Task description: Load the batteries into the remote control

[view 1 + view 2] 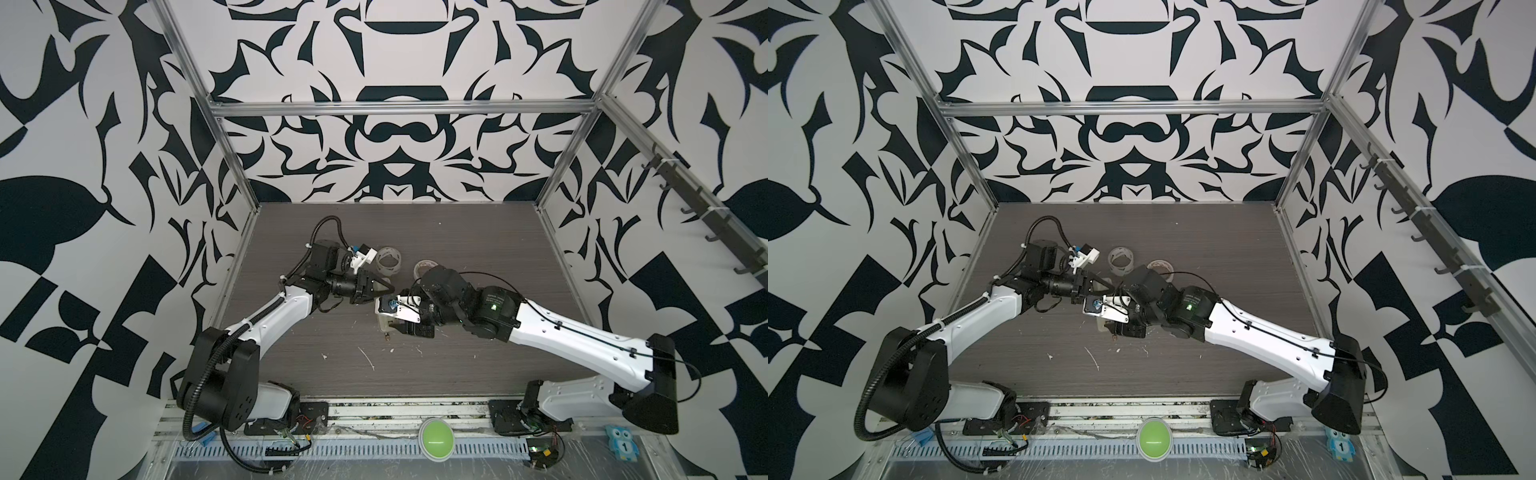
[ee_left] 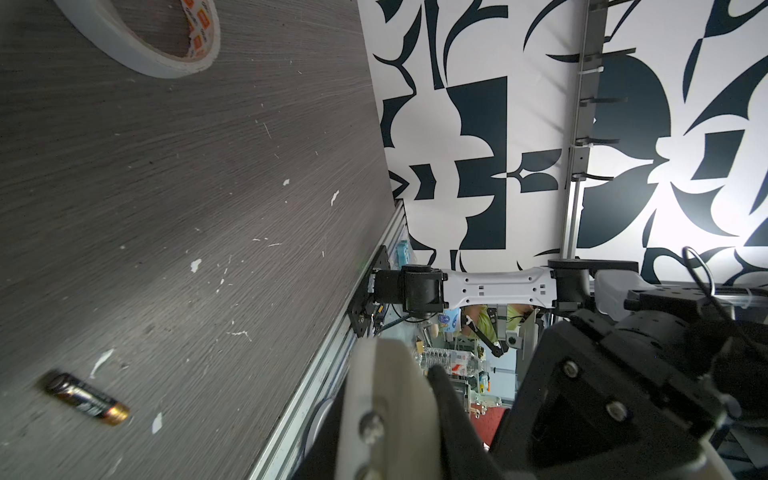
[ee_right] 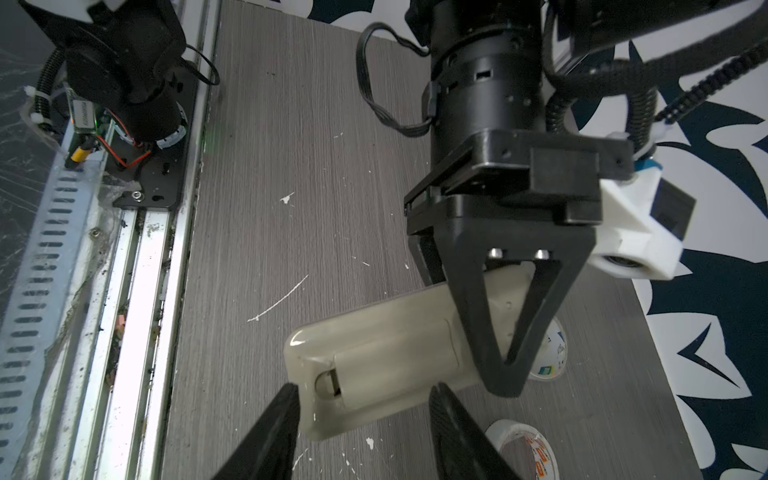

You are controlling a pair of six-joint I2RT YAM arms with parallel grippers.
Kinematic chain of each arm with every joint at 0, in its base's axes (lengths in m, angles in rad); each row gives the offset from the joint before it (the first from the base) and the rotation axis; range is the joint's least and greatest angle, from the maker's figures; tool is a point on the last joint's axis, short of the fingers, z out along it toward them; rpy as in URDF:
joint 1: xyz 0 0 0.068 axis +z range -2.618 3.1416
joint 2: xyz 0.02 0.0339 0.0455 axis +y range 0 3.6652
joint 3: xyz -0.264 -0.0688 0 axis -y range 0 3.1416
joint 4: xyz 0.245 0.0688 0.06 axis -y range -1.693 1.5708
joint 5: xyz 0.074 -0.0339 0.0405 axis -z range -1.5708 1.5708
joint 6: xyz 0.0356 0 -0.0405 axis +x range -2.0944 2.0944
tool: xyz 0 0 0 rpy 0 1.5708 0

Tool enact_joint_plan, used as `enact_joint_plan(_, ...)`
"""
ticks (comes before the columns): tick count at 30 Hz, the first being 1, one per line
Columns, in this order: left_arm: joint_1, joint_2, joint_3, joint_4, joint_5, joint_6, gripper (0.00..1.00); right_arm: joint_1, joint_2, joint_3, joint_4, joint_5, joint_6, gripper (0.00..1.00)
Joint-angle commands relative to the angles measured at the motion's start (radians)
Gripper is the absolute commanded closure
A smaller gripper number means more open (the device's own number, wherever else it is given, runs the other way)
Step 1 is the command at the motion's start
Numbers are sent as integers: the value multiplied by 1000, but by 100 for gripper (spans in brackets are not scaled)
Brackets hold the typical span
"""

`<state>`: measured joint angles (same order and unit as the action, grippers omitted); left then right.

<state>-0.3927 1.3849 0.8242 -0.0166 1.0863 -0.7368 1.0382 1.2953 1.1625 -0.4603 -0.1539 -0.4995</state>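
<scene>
I've got the left gripper [image 3: 498,374] pinching 1 end of the remote control [image 3: 386,349]. Its back faces my right wrist camera, and the battery cover is on. The right gripper [image 3: 363,392] has its jaws spread, with 1 finger on either side of the remote's other end; I can't tell whether they touch it. 1 battery [image 2: 85,399] lies loose on the table [image 3: 270,166]. 1 tape roll [image 3: 521,449] sits just beside the right fingers, and a 2nd roll [image 1: 388,264] near the left wrist.
</scene>
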Motion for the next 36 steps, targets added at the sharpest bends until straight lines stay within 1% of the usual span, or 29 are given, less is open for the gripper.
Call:
enact_joint_plan(1, -6, -28, -3, 41, 41, -11, 100, -1, -6, 3, 55, -17, -8, 47)
enact_joint_plan(11, -13, -36, -23, 132, 72, -72, 100, 4, -9, -1, 37, 10, -26, 46)
enact_joint_plan(24, -27, -55, -33, 178, 90, -99, 100, 25, 6, 0, 14, 80, -64, 45)
enact_joint_plan(27, -29, -57, -38, 204, 97, -116, 100, 42, 10, -3, 11, 125, -84, 43)
enact_joint_plan(29, -32, -61, -42, 224, 102, -129, 100, 62, 17, -6, 8, 178, -107, 43)
enact_joint_plan(32, -34, -58, -42, 225, 102, -129, 100, 86, 28, -7, 9, 247, -136, 43)
enact_joint_plan(36, -34, -55, -43, 224, 101, -130, 100, 103, 24, -16, 33, 298, -155, 45)
